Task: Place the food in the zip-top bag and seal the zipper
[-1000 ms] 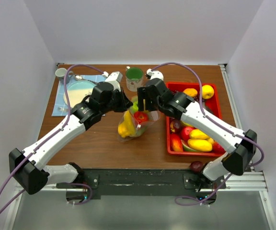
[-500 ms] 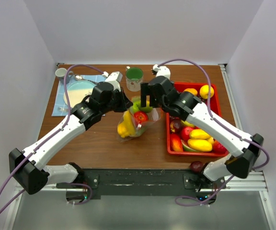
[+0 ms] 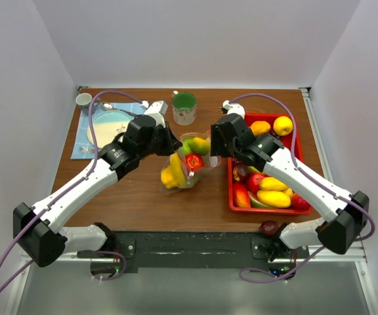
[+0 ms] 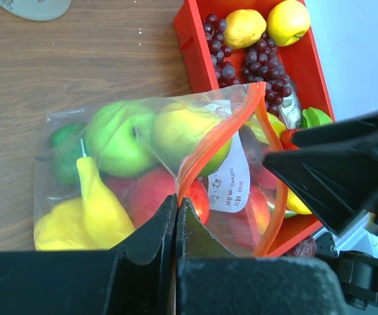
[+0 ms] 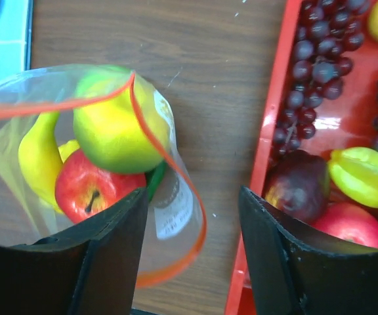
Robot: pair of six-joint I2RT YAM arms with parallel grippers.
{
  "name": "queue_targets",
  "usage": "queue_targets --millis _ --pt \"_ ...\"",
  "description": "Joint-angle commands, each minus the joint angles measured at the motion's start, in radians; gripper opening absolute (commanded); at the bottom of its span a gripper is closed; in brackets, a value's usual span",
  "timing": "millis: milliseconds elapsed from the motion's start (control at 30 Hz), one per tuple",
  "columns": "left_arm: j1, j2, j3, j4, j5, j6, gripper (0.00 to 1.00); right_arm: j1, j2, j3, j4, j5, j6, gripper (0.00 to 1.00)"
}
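The left claw (image 4: 176, 209) pinches the orange-red zipper strip (image 4: 210, 142) of the crinkly clear plastic bag (image 4: 230, 180) (glossy toy fruit (image 4: 120, 134) inside); the right claw (image 5: 192, 200) hangs spread, empty, just beside it.

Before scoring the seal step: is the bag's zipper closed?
No: in the right wrist view the zipper gapes in an open loop at the mouth of the zip-top bag, with a red apple visible inside.

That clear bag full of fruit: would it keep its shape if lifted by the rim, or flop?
Probably flop: the bag is thin, wrinkled film and its orange strip already curves loosely. The fruit bulges its sides, so it would likely sag below the left gripper pinching the strip. The glossy film might also slip.
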Motion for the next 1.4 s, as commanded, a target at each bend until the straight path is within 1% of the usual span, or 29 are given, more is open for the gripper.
queue_targets --millis 0,33,67,133,167,200,233,267,500,600,733,833,1100,1133,1200,1300,1333,1367 --pt "0.006 -0.050 -0.022 0.060 0.011 -0.017 0.00 -0.026 0.037 0.018 0.092 -0.091 0.009 0.54" --pt "0.004 -0.050 -0.030 0.065 0.016 -0.017 0.00 -0.029 0.048 0.028 0.090 -0.094 0.010 0.50" --pt "0.004 -0.056 -0.033 0.068 0.017 -0.017 0.00 -0.029 0.054 0.037 0.090 -0.097 0.013 0.40" --pt "0.006 -0.062 -0.042 0.075 0.034 -0.020 0.00 -0.031 0.072 0.066 0.084 -0.100 0.013 0.29" --pt "0.006 -0.071 -0.044 0.078 0.045 -0.020 0.00 -0.029 0.079 0.081 0.078 -0.101 0.015 0.15" --pt "0.006 -0.073 -0.045 0.081 0.054 -0.021 0.00 -0.031 0.092 0.113 0.056 -0.101 0.012 0.08" --pt "0.006 -0.079 -0.044 0.088 0.072 -0.017 0.00 -0.031 0.095 0.130 0.049 -0.101 0.010 0.03" --pt "0.006 -0.087 -0.042 0.089 0.080 -0.015 0.00 -0.031 0.102 0.146 0.041 -0.098 0.004 0.00" --pt "-0.008 -0.085 -0.013 0.098 0.131 -0.018 0.00 -0.040 0.128 0.316 -0.048 -0.075 -0.016 0.00" --pt "-0.028 -0.056 0.014 0.114 0.129 -0.034 0.00 -0.066 0.138 0.342 -0.060 -0.094 -0.028 0.00" --pt "-0.081 0.046 0.068 0.141 0.117 -0.053 0.00 -0.080 0.158 0.354 -0.070 -0.080 -0.049 0.00" --pt "-0.098 0.115 0.094 0.173 0.123 -0.075 0.00 -0.098 0.178 0.365 -0.089 -0.061 -0.057 0.00" --pt "-0.109 0.189 0.094 0.296 0.180 -0.110 0.00 -0.146 0.180 0.342 -0.132 -0.038 -0.063 0.00" --pt "-0.111 0.194 0.093 0.302 0.177 -0.112 0.00 -0.147 0.180 0.336 -0.132 -0.038 -0.063 0.03" --pt "-0.111 0.200 0.085 0.328 0.177 -0.123 0.00 -0.152 0.177 0.327 -0.129 -0.048 -0.062 0.05" --pt "-0.111 0.212 0.082 0.342 0.184 -0.142 0.00 -0.153 0.186 0.342 -0.148 -0.055 -0.066 0.18" --pt "-0.112 0.214 0.076 0.385 0.184 -0.149 0.00 -0.153 0.183 0.344 -0.149 -0.055 -0.069 0.26" --pt "-0.112 0.215 0.068 0.396 0.184 -0.164 0.00 -0.153 0.181 0.344 -0.152 -0.055 -0.069 0.31"
